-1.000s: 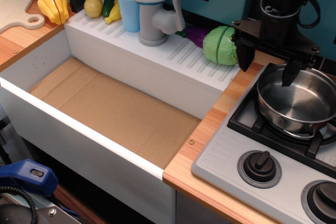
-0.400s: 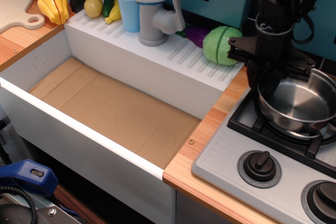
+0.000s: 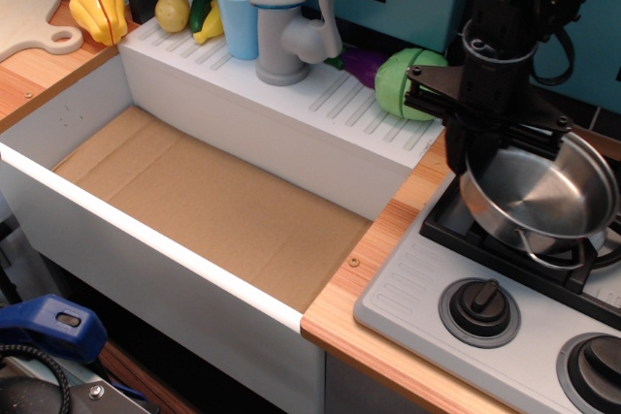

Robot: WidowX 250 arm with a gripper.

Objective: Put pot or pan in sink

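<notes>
The shiny steel pot (image 3: 543, 203) hangs tilted just above the stove burner at the right, its wire loop handle (image 3: 548, 251) toward the front. My black gripper (image 3: 482, 150) is shut on the pot's far-left rim and holds it off the grate. The sink (image 3: 209, 203), a white basin with a brown cardboard bottom, lies to the left. Its ribbed white ledge (image 3: 320, 99) carries the grey faucet (image 3: 284, 21).
A green cabbage toy (image 3: 403, 84) and a purple eggplant (image 3: 361, 63) sit on the ledge behind the gripper. A blue cup (image 3: 236, 12), a lemon (image 3: 173, 11) and a yellow pepper (image 3: 99, 12) stand at the back left. Stove knobs (image 3: 480, 309) are at the front right.
My gripper came down onto the pot's left rim and shut on it. The pot has tipped, lifted off the burner and shifted slightly left.
</notes>
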